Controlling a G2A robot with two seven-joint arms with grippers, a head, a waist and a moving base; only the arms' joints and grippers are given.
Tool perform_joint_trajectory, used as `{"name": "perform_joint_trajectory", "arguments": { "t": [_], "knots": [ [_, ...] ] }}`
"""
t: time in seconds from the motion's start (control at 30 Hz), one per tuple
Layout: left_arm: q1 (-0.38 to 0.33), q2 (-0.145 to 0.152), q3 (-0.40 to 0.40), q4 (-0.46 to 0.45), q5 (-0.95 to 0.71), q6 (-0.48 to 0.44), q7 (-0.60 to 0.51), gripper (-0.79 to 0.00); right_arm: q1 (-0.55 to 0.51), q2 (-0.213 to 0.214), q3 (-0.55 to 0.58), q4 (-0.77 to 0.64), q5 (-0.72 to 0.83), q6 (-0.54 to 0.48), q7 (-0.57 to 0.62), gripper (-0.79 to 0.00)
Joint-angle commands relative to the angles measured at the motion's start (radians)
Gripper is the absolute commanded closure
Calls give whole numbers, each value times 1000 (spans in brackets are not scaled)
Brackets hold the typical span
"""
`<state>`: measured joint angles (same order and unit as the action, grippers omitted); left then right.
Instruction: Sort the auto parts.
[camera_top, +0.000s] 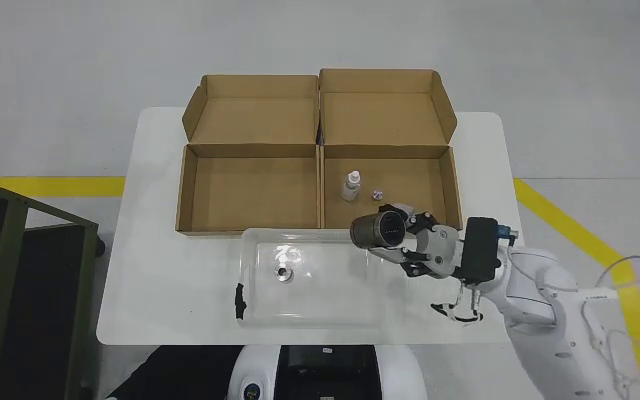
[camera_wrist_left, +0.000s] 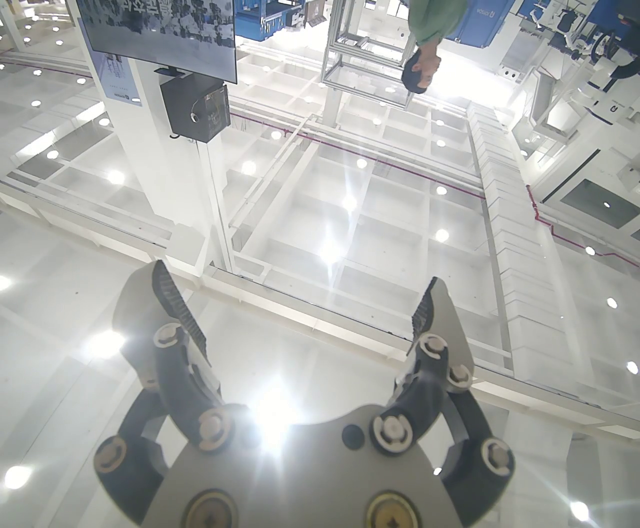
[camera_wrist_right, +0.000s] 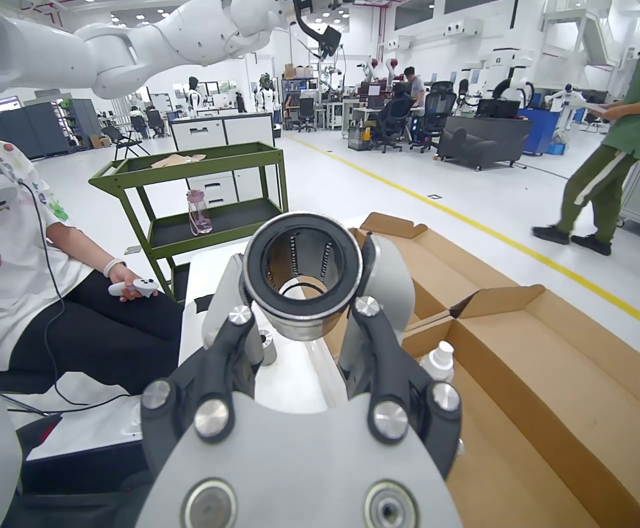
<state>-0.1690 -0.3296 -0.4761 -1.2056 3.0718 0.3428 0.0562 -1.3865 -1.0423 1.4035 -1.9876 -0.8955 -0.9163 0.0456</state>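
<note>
My right gripper (camera_top: 392, 232) is shut on a metal cylindrical bearing (camera_top: 378, 229) and holds it above the right end of the clear plastic tray (camera_top: 330, 290), near the front wall of the right cardboard box (camera_top: 452, 195). In the right wrist view the bearing (camera_wrist_right: 302, 280) sits between the fingers (camera_wrist_right: 387, 280), its hollow bore facing the camera. A small white bottle (camera_top: 351, 185) and a tiny metal part (camera_top: 378, 192) lie in the right box. A small metal ring part (camera_top: 285, 272) rests in the tray. My left gripper (camera_wrist_left: 300, 310) is open, pointing up at the ceiling.
The left cardboard box (camera_top: 195, 190) has nothing in it. Both boxes have their lids folded back. A green cart (camera_wrist_right: 200, 200) stands beside the table, and a seated person holds a controller (camera_wrist_right: 137, 287) close to it.
</note>
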Motion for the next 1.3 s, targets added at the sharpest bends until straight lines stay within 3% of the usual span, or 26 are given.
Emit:
{"name": "perform_joint_trajectory", "arguments": {
  "t": [0.0,0.4,0.77,1.27],
  "knots": [
    [0,0,0,0,0,0,0,-785,3,0,-11,10,6,-4,4,0],
    [0,0,0,0,0,0,0,-785,82,-10,-103,85,45,3,41,0],
    [0,0,0,0,0,0,0,-785,233,-40,-282,76,-119,165,174,0],
    [0,0,0,0,0,0,0,-785,498,-116,-529,228,-225,398,339,0]
  ]
}}
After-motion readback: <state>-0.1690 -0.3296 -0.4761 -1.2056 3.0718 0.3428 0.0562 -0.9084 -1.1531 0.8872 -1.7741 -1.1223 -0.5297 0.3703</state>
